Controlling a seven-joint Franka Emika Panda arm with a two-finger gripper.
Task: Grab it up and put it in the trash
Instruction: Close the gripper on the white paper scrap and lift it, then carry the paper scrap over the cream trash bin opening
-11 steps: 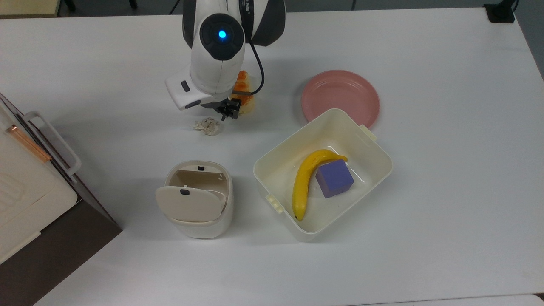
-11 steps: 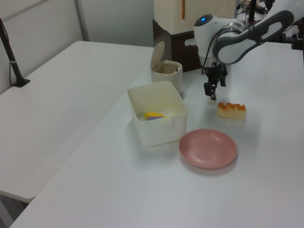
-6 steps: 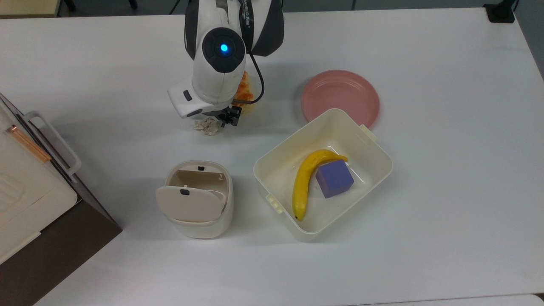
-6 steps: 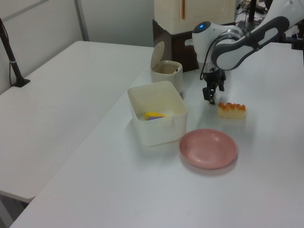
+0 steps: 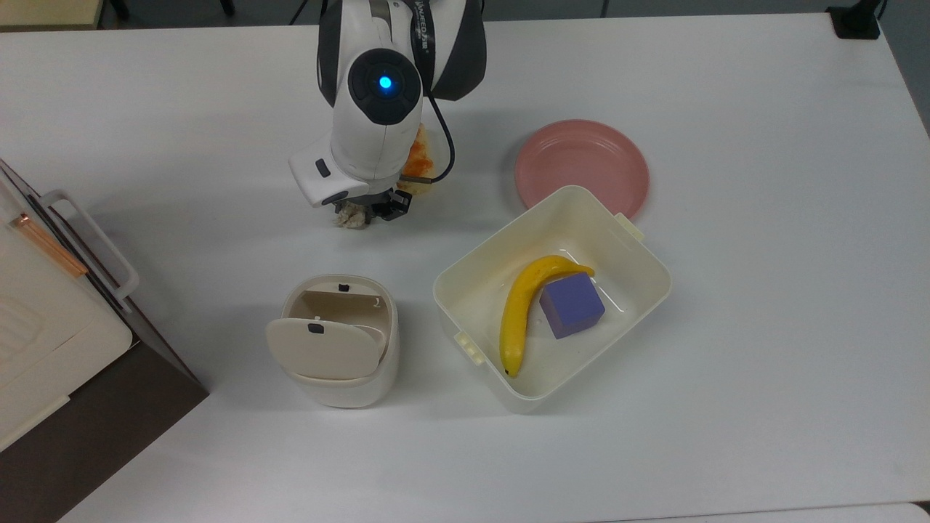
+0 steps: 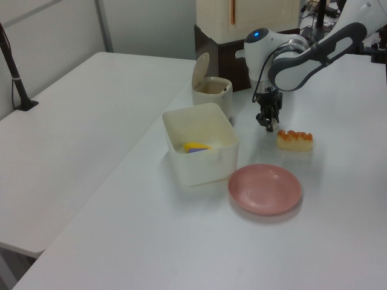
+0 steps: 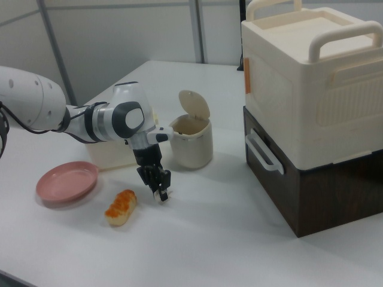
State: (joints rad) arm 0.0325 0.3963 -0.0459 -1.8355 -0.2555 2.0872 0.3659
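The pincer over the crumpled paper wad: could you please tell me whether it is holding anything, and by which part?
It cannot be told: the pincer is down at the small crumpled off-white paper wad on the white table, but a firm hold isn't visible.

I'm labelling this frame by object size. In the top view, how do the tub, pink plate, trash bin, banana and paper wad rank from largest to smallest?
1. Tub
2. Pink plate and trash bin: too alike to rank
3. Banana
4. Paper wad, partly hidden under the gripper
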